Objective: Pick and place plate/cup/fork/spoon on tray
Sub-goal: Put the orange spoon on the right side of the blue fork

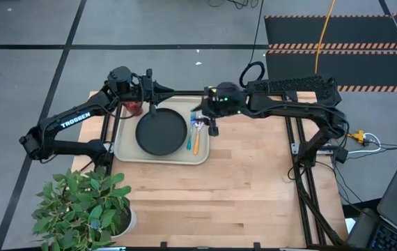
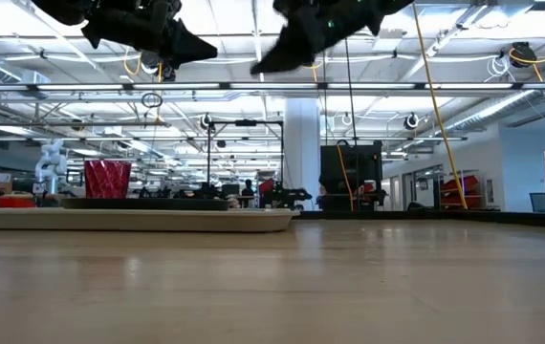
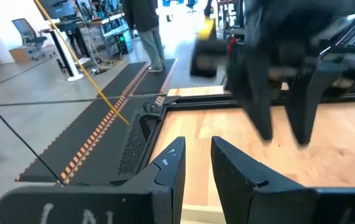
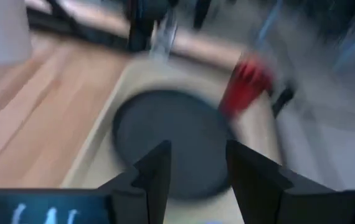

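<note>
The tray (image 1: 125, 148) is seen on the wooden table (image 1: 240, 188). Within it the plate (image 1: 161, 132) lies flat, the cup (image 1: 133, 107) stands upright at its far left corner, and the fork (image 1: 190, 137) and spoon (image 1: 197, 137) are laid side by side at the plate's right, long axes running near to far. Above the tray's far edge, the left gripper (image 1: 158, 89) and right gripper (image 1: 212, 127) are held slightly parted, nothing grasped.

Black plate (image 1: 161, 132), blue fork (image 1: 190, 137), orange-handled spoon (image 1: 196, 140) and red cup (image 1: 133, 107) on beige tray (image 1: 126, 147).
</note>
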You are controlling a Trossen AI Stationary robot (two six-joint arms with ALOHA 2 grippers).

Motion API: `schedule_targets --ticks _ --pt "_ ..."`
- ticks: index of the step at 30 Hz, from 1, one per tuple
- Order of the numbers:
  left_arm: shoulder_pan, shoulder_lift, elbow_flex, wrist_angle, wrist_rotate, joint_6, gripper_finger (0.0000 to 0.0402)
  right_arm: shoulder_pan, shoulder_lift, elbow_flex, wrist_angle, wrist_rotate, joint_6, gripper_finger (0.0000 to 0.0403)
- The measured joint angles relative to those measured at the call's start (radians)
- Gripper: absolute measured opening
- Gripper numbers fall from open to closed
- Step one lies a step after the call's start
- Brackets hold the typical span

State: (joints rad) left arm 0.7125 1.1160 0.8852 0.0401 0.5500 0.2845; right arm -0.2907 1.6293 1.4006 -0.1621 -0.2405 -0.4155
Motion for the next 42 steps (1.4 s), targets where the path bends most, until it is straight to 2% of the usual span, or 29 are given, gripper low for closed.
schedule_targets --ticks 2,5,7,11,13,17,20,25,28,34,42 --pt "-0.008 0.002 0.000 0.002 0.000 -0.005 0.0081 0.004 -0.024 0.000 0.077 0.009 -0.016 0.0144" --pt "-0.015 0.003 0.000 0.007 0.000 -0.016 0.0081 0.000 -0.048 0.000 0.201 0.114 0.140 0.0147" --pt "-0.017 0.003 0.000 0.010 0.001 -0.020 0.0081 -0.018 -0.055 0.002 0.201 0.166 0.129 0.0152" --pt "-0.019 0.003 0.000 0.019 0.000 -0.006 0.0081 -0.068 -0.017 0.001 0.108 0.337 0.102 0.0156" --pt "-0.016 0.003 0.000 0.018 -0.001 0.002 0.0081 -0.109 0.025 0.001 0.050 0.318 0.157 0.0157" --pt "-0.004 0.003 0.000 0.018 -0.002 0.005 0.0081 -0.176 0.150 0.002 -0.004 0.197 0.268 0.0157" --pt "0.006 0.003 0.000 0.014 -0.002 0.019 0.0081 -0.193 0.262 0.080 -0.126 0.133 0.283 0.0157" --pt "0.031 0.003 0.000 -0.002 -0.003 0.028 0.0081 -0.151 0.434 0.347 -0.491 0.189 0.119 0.0157" --pt "0.047 0.003 0.000 -0.006 -0.004 0.032 0.0081 -0.127 0.491 0.466 -0.609 0.228 0.082 0.0157" --pt "0.081 0.003 0.000 -0.050 -0.004 0.031 0.0081 -0.126 0.500 0.506 -0.650 0.236 0.086 0.0157" --pt "0.098 0.003 0.000 -0.067 -0.004 0.028 0.0081 -0.133 0.502 0.436 -0.608 0.219 0.088 0.0157"
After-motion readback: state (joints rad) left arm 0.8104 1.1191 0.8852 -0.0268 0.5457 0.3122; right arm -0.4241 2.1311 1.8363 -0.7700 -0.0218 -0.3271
